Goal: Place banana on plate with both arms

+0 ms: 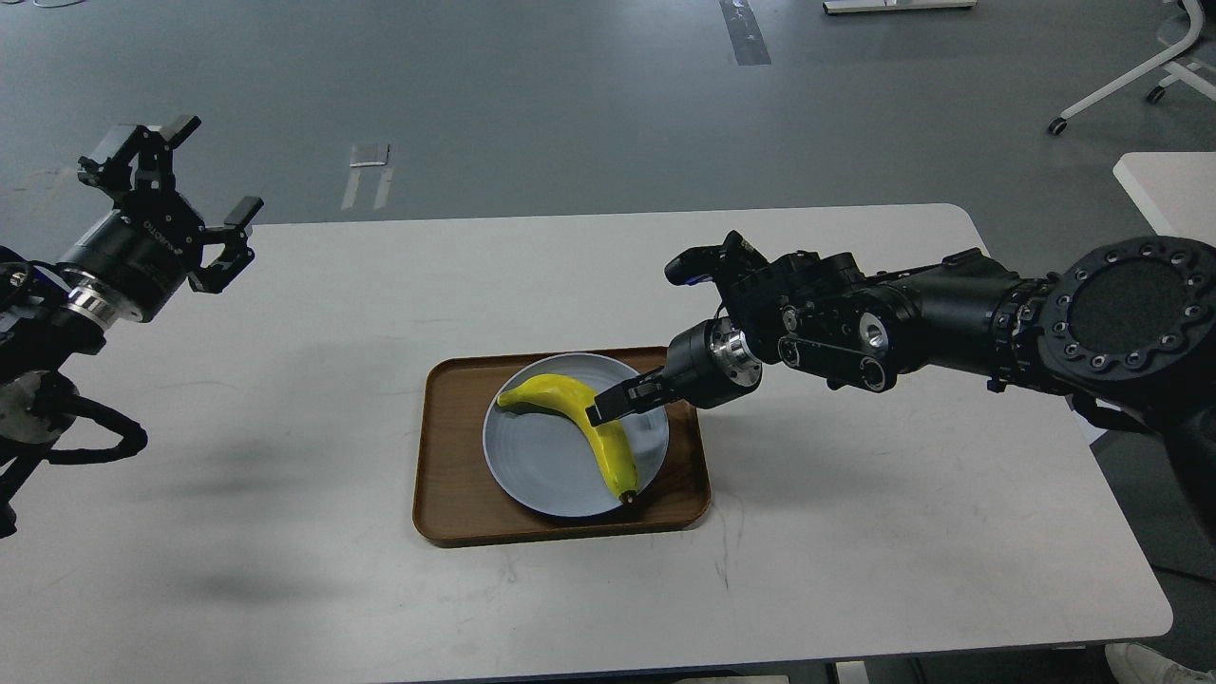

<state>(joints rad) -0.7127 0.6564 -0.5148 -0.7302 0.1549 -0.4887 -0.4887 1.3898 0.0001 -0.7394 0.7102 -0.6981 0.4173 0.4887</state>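
Observation:
The yellow banana lies curved on the round pale blue-grey plate, its dark tip at the plate's near right rim. My right gripper reaches in from the right and hovers above the banana's middle bend. I see one dark finger across the banana and cannot tell its two fingers apart. My left gripper is open and empty, raised over the table's far left edge, well away from the plate.
The plate stands in a brown wooden tray at the middle of the white table. A second white table and a wheeled chair base stand at the far right on the grey floor.

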